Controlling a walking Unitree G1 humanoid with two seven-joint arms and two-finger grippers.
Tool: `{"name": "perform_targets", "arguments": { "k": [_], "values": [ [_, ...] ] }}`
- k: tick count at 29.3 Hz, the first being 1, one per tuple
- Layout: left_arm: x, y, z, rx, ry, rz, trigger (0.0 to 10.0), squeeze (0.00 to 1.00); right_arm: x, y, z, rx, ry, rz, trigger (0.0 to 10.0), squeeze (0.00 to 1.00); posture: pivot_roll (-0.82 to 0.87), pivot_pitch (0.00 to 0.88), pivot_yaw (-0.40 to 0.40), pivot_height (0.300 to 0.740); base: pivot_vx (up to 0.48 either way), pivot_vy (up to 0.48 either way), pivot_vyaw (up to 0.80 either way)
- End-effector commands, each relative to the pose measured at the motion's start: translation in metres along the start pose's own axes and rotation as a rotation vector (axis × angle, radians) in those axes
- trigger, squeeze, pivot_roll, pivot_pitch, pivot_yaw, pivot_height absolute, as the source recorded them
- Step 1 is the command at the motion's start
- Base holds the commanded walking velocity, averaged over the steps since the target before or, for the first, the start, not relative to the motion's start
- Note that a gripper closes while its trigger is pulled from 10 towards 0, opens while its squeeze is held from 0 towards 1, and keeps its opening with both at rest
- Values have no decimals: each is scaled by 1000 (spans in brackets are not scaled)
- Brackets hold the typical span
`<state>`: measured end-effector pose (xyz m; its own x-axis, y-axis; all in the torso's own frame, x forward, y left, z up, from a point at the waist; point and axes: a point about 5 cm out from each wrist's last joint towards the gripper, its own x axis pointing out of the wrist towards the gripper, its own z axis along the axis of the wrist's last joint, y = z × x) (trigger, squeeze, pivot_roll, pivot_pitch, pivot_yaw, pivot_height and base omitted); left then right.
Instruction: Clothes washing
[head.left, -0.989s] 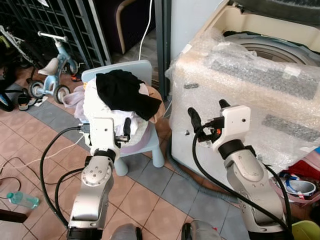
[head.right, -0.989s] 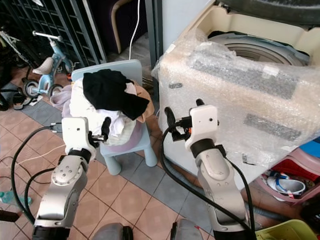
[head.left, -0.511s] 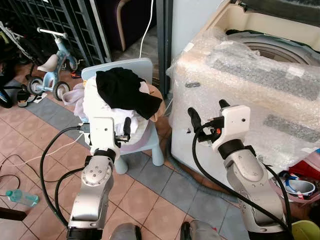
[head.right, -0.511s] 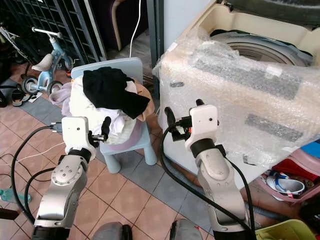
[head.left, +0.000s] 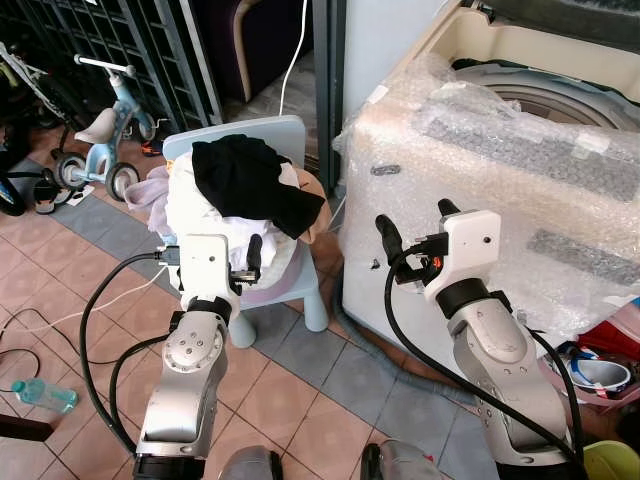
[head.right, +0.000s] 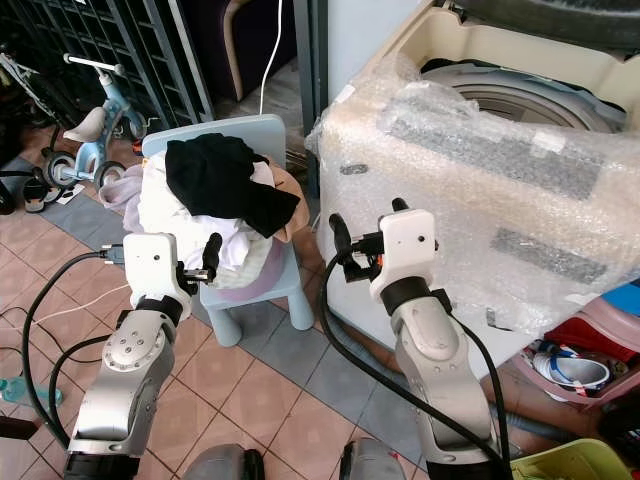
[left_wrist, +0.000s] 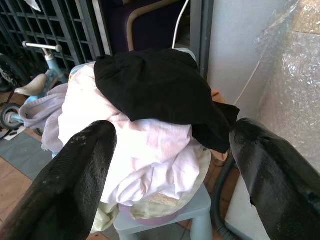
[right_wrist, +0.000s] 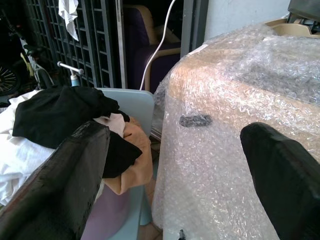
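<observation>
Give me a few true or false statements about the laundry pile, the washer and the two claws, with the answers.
1. A black garment lies on top of the clothes pile. True.
2. The pile sits on a light blue child's chair. True.
3. The left claw is shut on the black garment. False: its fingers are spread open, short of the pile, holding nothing.
4. The washing machine is wrapped in bubble wrap. True.
5. The washing machine's lid is closed. False: the top is open and the drum shows.
6. The right claw is reaching into the drum. False: it is open in front of the wrapped machine, at the corner nearest the chair.
</observation>
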<state>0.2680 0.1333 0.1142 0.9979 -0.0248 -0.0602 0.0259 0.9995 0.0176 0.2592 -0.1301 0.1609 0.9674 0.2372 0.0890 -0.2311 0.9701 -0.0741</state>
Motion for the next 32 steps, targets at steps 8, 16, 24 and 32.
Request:
{"name": "perform_targets", "arguments": {
  "k": [8,16,24,32],
  "values": [
    [0,3,0,7,6,12,10000,0,1,2,3,-1,-9,1,10000,0,-44,89,52,740,0,0,0],
    [0,3,0,7,6,12,10000,0,1,2,3,-1,-9,1,10000,0,-44,89,52,740,0,0,0],
    [0,3,0,7,6,12,10000,0,1,2,3,-1,-9,1,10000,0,-44,89,52,740,0,0,0],
    [-1,16,16,-16,-29,37,10000,0,-1,-15,-32,5,120,-173,10000,0,6,153,55,740,0,265,600]
  ]
}}
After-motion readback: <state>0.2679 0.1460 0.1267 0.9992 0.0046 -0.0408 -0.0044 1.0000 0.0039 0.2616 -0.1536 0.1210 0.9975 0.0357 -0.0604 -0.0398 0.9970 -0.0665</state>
